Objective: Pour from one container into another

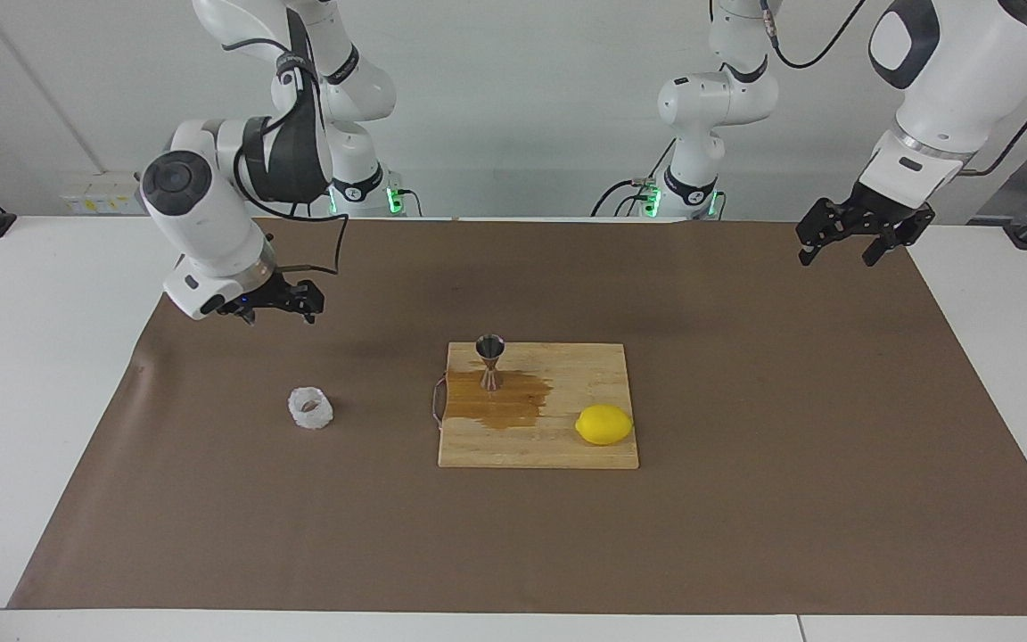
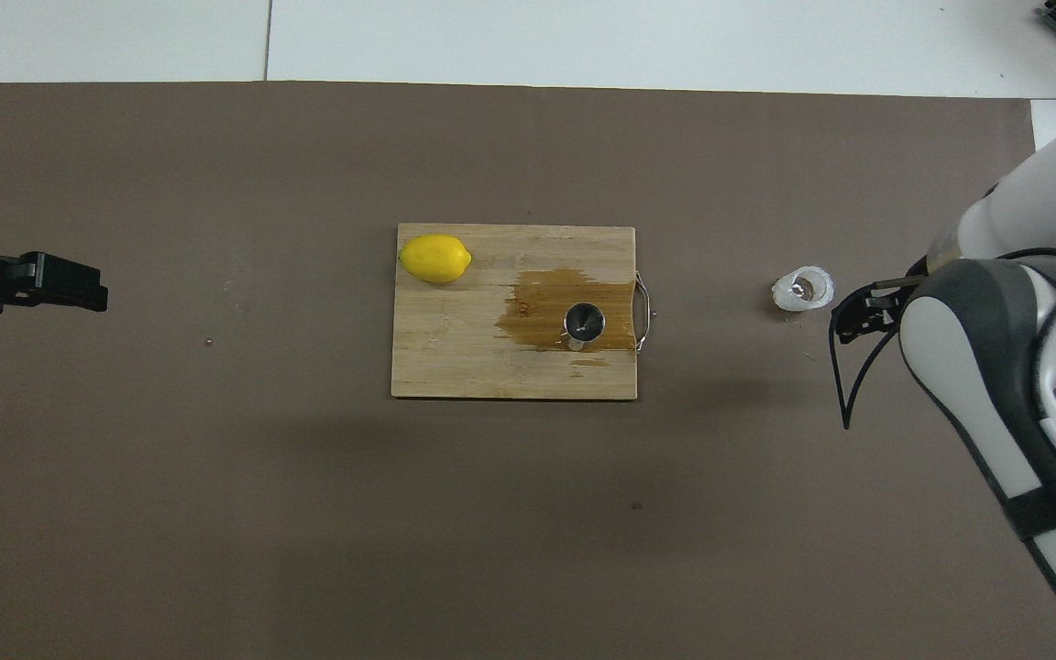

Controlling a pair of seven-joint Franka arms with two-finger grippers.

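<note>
The clear faceted glass cup (image 1: 310,407) stands upright on the brown mat toward the right arm's end of the table; it also shows in the overhead view (image 2: 803,288). The steel hourglass jigger (image 1: 490,360) stands upright on the wooden cutting board (image 1: 567,374), in a dark wet stain; in the overhead view the jigger (image 2: 584,324) is seen from the top. My right gripper (image 1: 277,308) is open and empty, up in the air beside the cup and clear of it (image 2: 858,312). My left gripper (image 1: 852,239) waits open and empty at the left arm's end (image 2: 51,282).
A yellow lemon (image 1: 603,424) lies on the board's corner away from the robots, toward the left arm's end (image 2: 434,258). The board has a metal handle (image 2: 643,312) on the side facing the cup. The brown mat (image 1: 745,401) covers most of the table.
</note>
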